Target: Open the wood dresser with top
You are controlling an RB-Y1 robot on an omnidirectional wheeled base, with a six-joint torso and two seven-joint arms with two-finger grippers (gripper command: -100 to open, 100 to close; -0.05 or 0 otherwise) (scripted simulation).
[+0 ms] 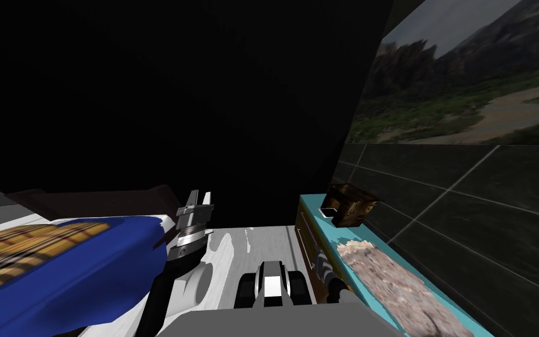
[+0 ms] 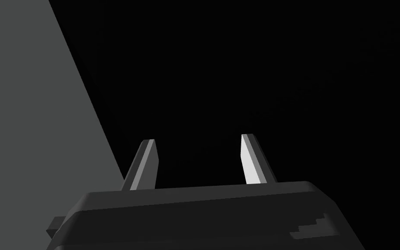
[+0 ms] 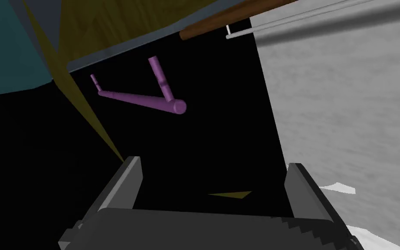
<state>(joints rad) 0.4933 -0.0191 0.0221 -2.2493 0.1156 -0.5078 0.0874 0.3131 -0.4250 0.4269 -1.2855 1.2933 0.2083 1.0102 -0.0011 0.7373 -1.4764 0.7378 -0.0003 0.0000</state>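
Overhead, the dresser (image 1: 308, 246) stood at my right, its teal top carrying a brown box (image 1: 351, 205). The bed (image 1: 58, 263) lay at my left, with the left gripper (image 1: 199, 198) raised beside it. Along the left wrist, those fingers stood spread against a black area (image 2: 260, 65). Along the right wrist, the right gripper (image 3: 214, 164) was spread too, with a purple handle (image 3: 142, 97) beyond its fingertips, apparently untouched.

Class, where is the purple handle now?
Right wrist view: the purple handle sits ahead of the open right gripper, untouched, near the wood dresser.
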